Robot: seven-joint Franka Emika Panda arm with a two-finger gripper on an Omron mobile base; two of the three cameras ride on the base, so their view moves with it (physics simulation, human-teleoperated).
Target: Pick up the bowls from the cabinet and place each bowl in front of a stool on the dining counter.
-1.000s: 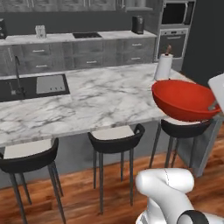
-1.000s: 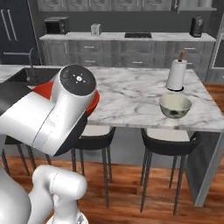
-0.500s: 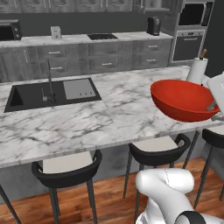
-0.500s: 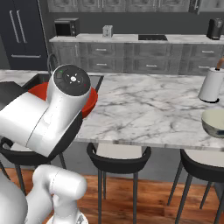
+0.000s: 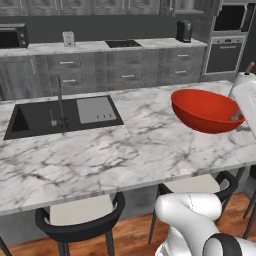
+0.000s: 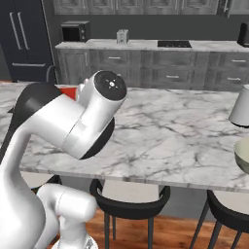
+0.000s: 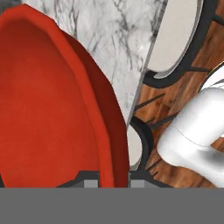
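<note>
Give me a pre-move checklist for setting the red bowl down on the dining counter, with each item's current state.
1. Grip on the red bowl: ok, gripper shut on its rim.
2. Bowl above the dining counter: ok, carried over the marble near its stool-side edge.
3. Bowl level: ok, opening faces up, slightly tilted.
4. Stool below the drop spot: ok, a seat sits roughly beneath the bowl.
5. Landing spot free: ok, bare marble nearby; the sink is well to the left.
6. Height above the marble: cannot tell.

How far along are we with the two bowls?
One pale bowl already sits on the white marble dining counter, above a black stool. The gripper holds the glossy red bowl by its rim above the counter. Left: set it before another stool.
</note>
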